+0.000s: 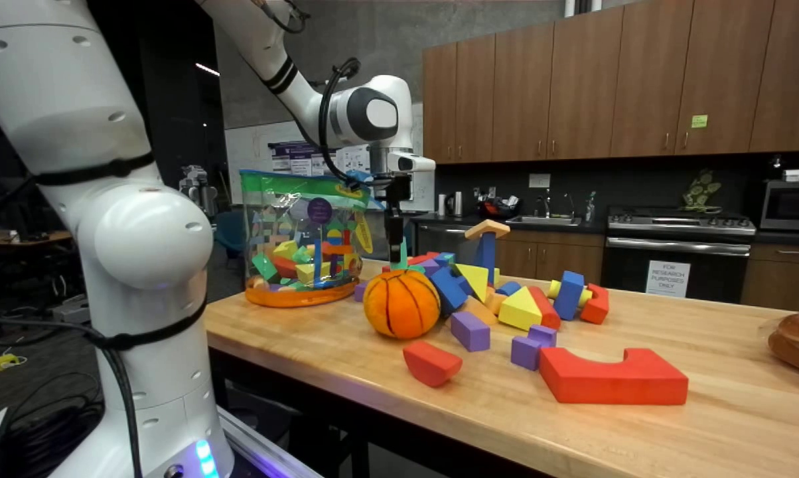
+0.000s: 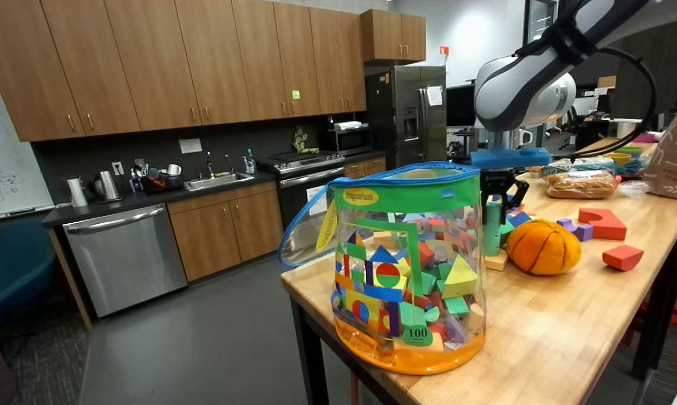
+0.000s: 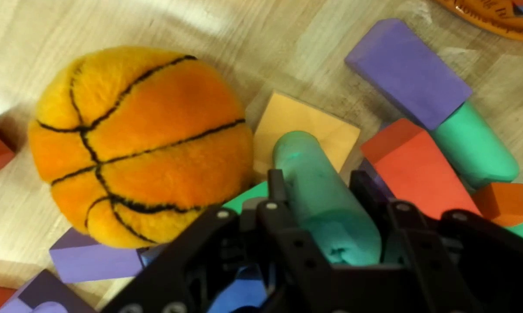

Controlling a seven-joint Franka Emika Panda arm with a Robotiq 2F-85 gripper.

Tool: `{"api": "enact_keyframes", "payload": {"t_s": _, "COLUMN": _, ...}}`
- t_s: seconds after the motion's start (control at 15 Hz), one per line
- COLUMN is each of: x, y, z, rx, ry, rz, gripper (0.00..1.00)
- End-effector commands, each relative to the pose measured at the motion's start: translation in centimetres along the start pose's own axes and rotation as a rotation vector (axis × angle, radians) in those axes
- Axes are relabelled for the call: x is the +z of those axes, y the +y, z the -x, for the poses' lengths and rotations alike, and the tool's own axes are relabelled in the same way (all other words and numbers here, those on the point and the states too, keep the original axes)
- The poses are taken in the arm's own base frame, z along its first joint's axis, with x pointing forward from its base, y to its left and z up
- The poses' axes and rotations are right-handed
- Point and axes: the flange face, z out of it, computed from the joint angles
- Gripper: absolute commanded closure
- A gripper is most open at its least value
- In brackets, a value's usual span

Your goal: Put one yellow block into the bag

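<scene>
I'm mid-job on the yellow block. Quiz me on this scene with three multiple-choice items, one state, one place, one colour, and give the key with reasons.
1. The lid flap of the bag is:
A) zipped shut
B) folded back, hanging at the side
C) torn off

2. The orange ball is:
A) inside the bag
B) on top of the bag
C) on the tabletop

3. The cylinder between the fingers of the tool is:
A) green
B) yellow
C) red

Key:
1 B, since the flap droops outside in an exterior view.
2 C, since the ball rests on the wood in both exterior views.
3 A, since the wrist view shows its teal-green side.
</scene>
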Motion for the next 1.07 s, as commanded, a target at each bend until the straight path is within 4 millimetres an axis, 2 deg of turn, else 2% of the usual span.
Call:
{"api": "enact_keyframes", "payload": {"t_s": 0.0, "x": -2.2, "y": 1.4, "z": 0.7, "rx": -0.022, "ry": 0.059, "rz": 0.022, "gripper": 0.84}}
{"api": "enact_keyframes", "payload": {"t_s": 0.27, "x": -7.6, "y": 3.2, "z": 2.2, "rx": -0.065, "ry": 0.147, "rz": -0.012, "gripper": 0.84}}
{"api": "enact_keyframes", "payload": {"t_s": 0.67, "x": -16.3, "y": 6.0, "z": 5.9, "rx": -0.141, "ry": 0.253, "rz": -0.086, "gripper": 0.84}}
{"api": "enact_keyframes", "payload": {"t_s": 1.0, "x": -22.6, "y": 6.7, "z": 8.9, "rx": -0.199, "ry": 0.399, "rz": -0.148, "gripper": 0.84}}
